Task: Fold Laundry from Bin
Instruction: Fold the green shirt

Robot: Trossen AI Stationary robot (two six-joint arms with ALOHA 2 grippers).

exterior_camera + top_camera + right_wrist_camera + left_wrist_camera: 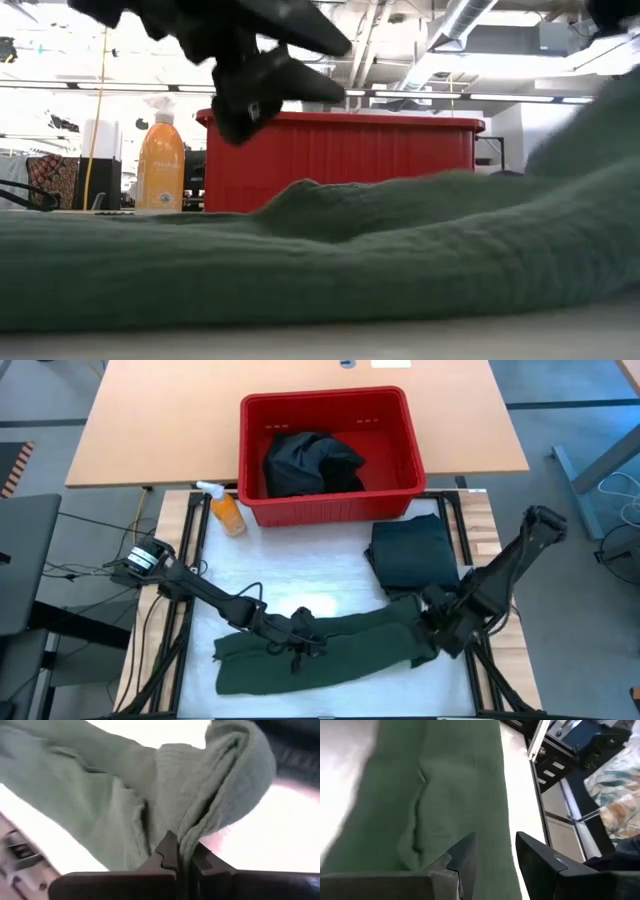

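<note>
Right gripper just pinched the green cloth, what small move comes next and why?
Probably lift the right gripper a little and carry the cloth's end toward the left gripper. Its fingers are shut on a bunched edge, and the cloth lies long and flat, ready for a fold.

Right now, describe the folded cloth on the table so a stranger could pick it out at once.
Find the red bin at the far side of the table. Just in front of its right corner lies the folded cloth, a dark, neat square. Unlike the long green garment spread nearer the front, which the right tool pinches, nothing grips it.
</note>
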